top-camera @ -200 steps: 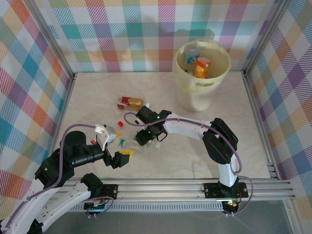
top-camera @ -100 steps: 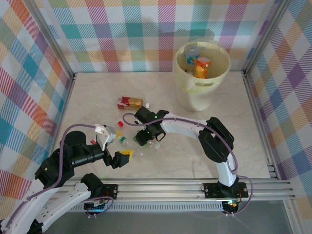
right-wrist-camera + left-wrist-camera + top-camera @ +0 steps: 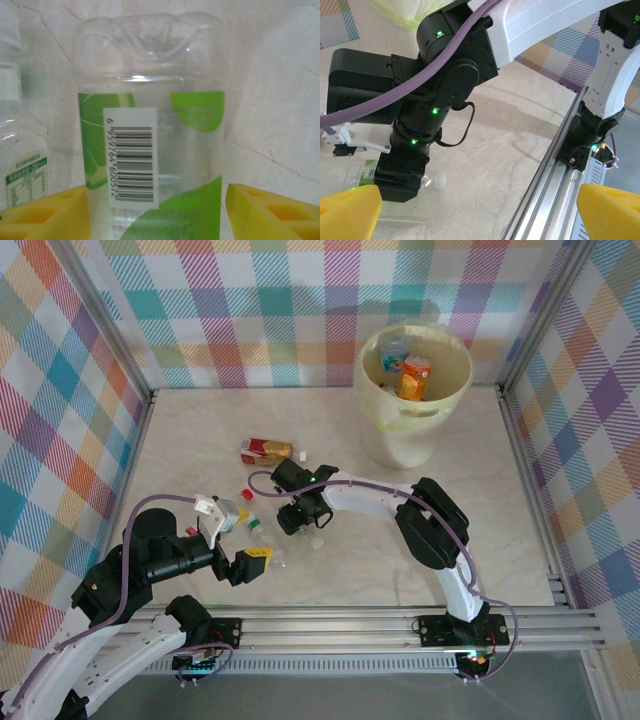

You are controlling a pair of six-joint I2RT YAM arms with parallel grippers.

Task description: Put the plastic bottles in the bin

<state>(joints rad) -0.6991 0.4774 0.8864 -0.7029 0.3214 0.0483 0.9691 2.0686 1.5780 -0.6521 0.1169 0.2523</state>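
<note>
Green-labelled bottle (image 3: 150,150) flanked by the right jaws.
Clamping cannot be told; another bottle (image 3: 20,150) is cropped at the left edge; left jaws are spread apart.

Pastel plaid walls (image 3: 300,310) enclose a marbled tabletop (image 3: 200,430).

table (image 3: 200,430): pale marbled | walls (image 3: 250,300): pastel plaid | rail (image 3: 350,625): aluminium, near edge

bottle (image 3: 150,60): clear glossy plastic | bin (image 3: 400,440): pale translucent plastic | table (image 3: 200,430): smooth marble-look | rails (image 3: 350,625): brushed metal
</note>
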